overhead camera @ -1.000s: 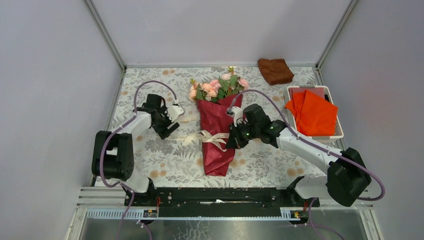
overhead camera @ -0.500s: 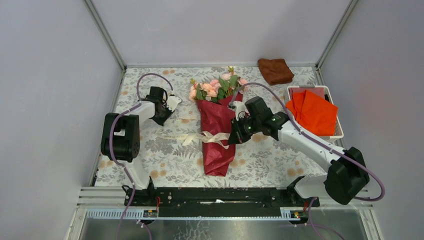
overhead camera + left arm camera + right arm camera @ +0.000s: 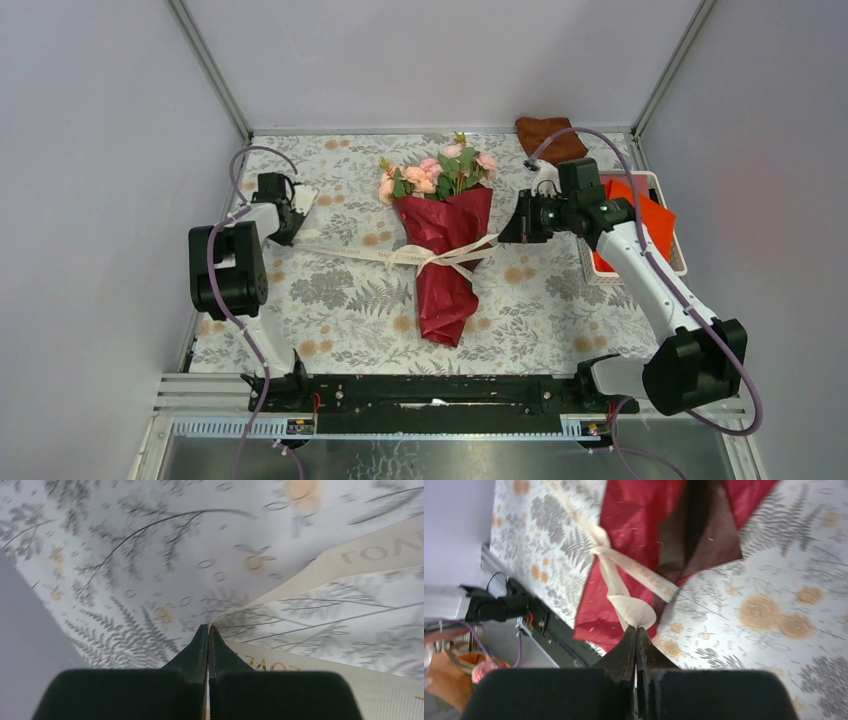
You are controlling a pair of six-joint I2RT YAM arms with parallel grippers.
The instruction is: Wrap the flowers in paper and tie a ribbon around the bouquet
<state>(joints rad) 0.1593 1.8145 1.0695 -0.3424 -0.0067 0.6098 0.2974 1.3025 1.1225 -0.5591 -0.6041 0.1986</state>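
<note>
The step in hand is tightening the tie. The bouquet (image 3: 443,235) lies flat on the table, the flowers (image 3: 437,175) at its far end. The dark red paper (image 3: 445,290) is already formed into a cone around the stems. The cream ribbon (image 3: 350,251) crosses the cone at mid-length and is gathered into a knot (image 3: 428,258) on the cone's upper face. From there one tail runs out to the left of the bouquet and one to the right. The left gripper (image 3: 287,232), well to the left of the bouquet, is fully closed, with the left tail pinched at its tips in the left wrist view. The right gripper (image 3: 505,236), just right of the bouquet, is likewise fully closed on the end of the right tail (image 3: 631,611). Both tails look taut and the paper is drawn in at the knot. Whether the knot is complete or only a first crossing cannot be resolved at this distance. The next move probably calls for an even outward pull on both tails while keeping the cone from sliding. If only one crossing exists, the tails then have to be brought together over the bouquet for a second pass.
</note>
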